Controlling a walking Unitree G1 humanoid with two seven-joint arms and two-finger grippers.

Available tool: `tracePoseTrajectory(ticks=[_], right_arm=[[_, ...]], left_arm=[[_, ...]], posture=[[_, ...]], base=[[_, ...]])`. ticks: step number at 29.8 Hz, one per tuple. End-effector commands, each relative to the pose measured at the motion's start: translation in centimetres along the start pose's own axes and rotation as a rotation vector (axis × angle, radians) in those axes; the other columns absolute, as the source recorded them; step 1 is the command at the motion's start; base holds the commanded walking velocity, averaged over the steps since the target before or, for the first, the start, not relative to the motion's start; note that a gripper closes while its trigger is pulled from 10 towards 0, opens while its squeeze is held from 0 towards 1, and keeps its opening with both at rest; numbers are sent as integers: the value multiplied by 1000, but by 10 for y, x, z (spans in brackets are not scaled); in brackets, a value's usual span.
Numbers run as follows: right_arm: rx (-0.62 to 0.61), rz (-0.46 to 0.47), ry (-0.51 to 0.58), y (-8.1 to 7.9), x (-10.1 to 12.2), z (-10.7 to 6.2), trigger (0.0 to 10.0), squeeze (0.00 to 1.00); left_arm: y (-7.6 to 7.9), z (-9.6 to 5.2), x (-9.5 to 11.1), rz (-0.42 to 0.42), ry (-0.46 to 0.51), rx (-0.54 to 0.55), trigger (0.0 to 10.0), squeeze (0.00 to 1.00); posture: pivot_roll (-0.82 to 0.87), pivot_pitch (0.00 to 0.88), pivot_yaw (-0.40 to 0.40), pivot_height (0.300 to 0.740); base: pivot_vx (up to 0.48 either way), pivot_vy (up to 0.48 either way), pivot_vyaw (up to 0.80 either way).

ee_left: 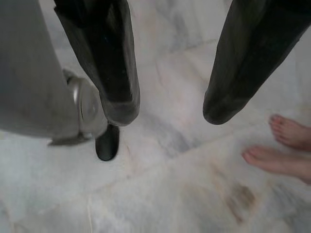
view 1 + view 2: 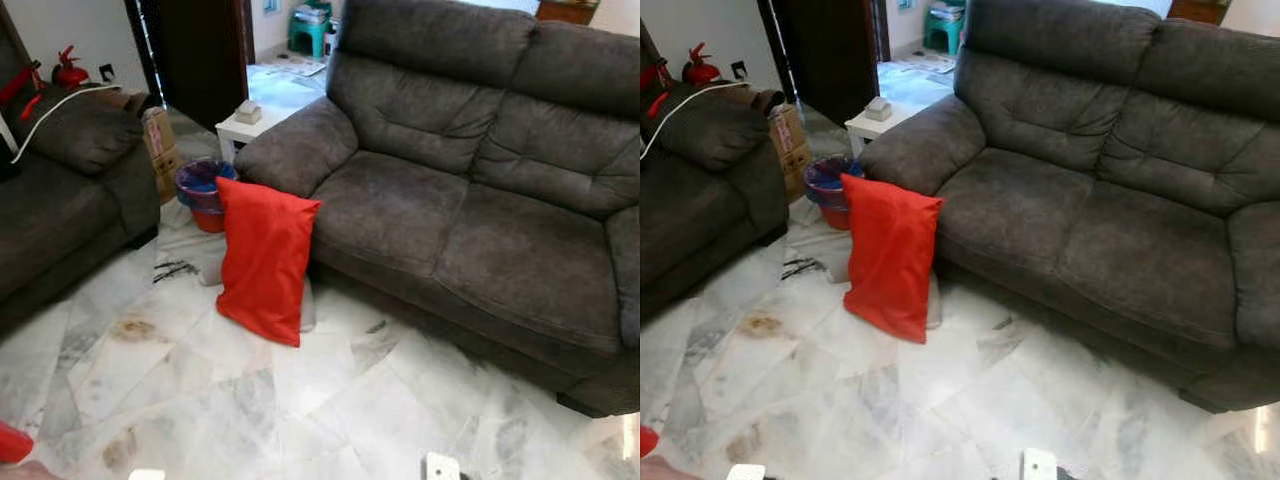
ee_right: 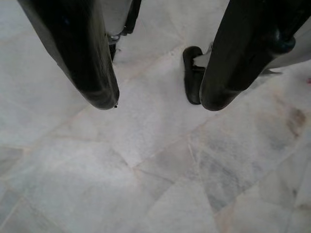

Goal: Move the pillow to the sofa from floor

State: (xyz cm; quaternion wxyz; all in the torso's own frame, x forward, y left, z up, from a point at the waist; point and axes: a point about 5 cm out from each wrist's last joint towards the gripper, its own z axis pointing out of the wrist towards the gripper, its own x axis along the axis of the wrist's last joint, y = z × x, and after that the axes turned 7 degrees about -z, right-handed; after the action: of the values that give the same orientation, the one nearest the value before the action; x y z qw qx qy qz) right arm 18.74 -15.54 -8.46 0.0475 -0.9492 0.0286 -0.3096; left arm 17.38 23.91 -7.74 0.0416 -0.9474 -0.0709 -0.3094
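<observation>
Red fabric pillow (image 2: pixel 262 258), standing on edge on the pale marble floor (image 2: pixel 300 400), leaning against the front of the dark grey plush sofa (image 2: pixel 470 200) below its left armrest; red-and-blue bucket (image 2: pixel 203 192) just behind; left gripper (image 1: pixel 167 109) released, hanging over bare tile near a person's bare feet (image 1: pixel 286 145); right gripper (image 3: pixel 158 104) likewise parted, holding nothing; probably best to step closer first, then pinch the pillow's upper edge from both sides, lift clear of the seat front, set down on the cushion

Soft daylight, blurry wrist views
</observation>
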Motion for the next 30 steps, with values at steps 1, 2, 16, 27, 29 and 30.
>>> tracePoseTrajectory(ticks=[1,2,16,27,29,30], right_arm=[[-27,31,-34,9,-13,-3,10000,0],[-26,32,-33,9,-12,-3,10000,0],[-20,25,-28,5,-10,-2,10000,0],[-12,25,-28,4,-10,-2,10000,0],[-12,25,-28,4,-10,-2,10000,0],[-12,25,-29,4,-10,-2,10000,0]], left_arm=[[1,-1,-6,-6,-18,0,10000,0],[1,-1,-6,-7,-16,-3,10000,0],[2,0,-4,-8,-13,-12,10000,0],[5,0,-2,-7,-9,-21,10000,0],[5,0,-2,-7,-7,-22,10000,0],[5,0,-2,-8,-6,-23,10000,0]], posture=[[84,90,-13,740],[85,90,-13,740],[85,90,-12,740],[85,91,-11,740],[86,91,-11,740],[86,91,-11,740]], base=[[0,0,0],[0,0,0],[291,0,0],[348,0,0],[347,0,0],[349,0,0]])
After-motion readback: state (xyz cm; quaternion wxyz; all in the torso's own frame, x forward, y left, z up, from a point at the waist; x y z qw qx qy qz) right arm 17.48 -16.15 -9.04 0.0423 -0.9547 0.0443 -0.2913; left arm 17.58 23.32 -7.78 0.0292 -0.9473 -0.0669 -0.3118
